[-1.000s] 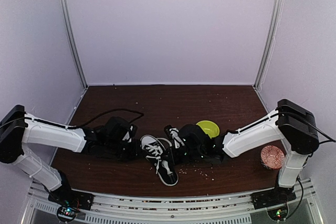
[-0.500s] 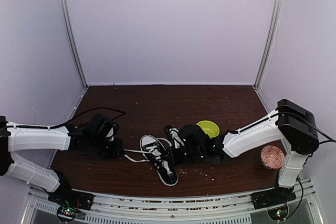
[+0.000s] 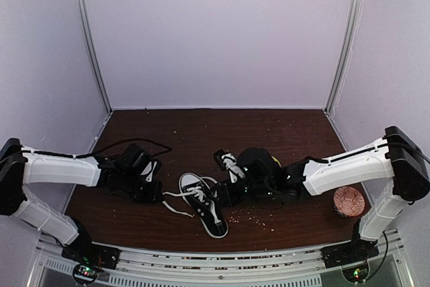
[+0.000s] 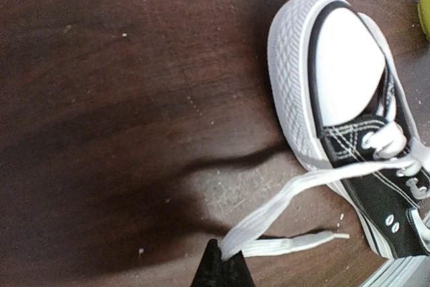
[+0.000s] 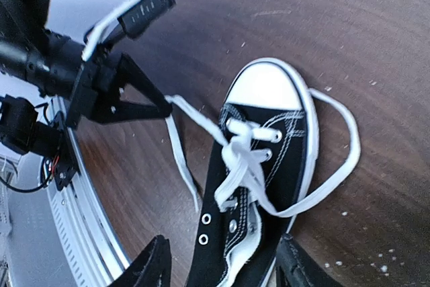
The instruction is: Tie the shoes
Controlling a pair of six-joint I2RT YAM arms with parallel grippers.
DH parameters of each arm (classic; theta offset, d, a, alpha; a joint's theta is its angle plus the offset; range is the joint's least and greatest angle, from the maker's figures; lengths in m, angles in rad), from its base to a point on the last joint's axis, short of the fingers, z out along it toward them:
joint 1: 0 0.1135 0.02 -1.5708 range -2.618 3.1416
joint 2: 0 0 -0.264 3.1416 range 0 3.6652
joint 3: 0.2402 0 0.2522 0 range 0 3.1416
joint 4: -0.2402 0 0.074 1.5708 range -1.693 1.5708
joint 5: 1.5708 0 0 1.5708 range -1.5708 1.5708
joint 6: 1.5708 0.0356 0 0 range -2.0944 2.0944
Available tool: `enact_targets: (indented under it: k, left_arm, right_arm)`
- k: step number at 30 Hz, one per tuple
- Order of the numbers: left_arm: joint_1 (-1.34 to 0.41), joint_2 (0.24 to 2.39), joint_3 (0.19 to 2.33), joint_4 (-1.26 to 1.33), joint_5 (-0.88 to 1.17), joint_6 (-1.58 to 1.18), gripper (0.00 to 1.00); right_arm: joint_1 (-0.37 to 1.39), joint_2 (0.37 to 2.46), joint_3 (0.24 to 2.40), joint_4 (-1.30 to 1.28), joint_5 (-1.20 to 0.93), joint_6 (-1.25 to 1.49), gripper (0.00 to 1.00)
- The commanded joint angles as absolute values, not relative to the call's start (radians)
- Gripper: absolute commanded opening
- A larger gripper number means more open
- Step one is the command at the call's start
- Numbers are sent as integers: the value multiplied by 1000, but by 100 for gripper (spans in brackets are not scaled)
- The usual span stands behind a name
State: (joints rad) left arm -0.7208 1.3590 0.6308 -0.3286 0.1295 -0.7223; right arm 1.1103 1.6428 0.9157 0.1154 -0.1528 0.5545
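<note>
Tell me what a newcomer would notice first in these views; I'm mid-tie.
The black canvas sneaker lies at the centre of the overhead view, its white toe pointing toward the back left. The left hand is shut on a white lace, stretched out to the sneaker's left. The right hand hovers open over the sneaker's eyelets, one finger on each side.

Dark wooden table (image 3: 201, 132), scattered pale crumbs (image 3: 252, 218), red patterned bowl (image 3: 349, 201) near its right edge.

Soft even light, slightly blurred close-ups
</note>
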Motion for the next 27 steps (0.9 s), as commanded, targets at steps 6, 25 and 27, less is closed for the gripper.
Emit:
enact_targets:
  k: [6, 25, 27]
  left_arm:
    - [-715, 1598, 801, -204, 207, -602, 0]
    - [-715, 1759, 906, -121, 226, -594, 0]
    - [-715, 1728, 883, -125, 194, -599, 0]
  right_arm:
    - [1010, 1695, 1034, -135, 28, 561, 50]
    - [967, 1949, 1229, -244, 23, 540, 42]
    - [967, 1964, 1233, -244, 19, 539, 39]
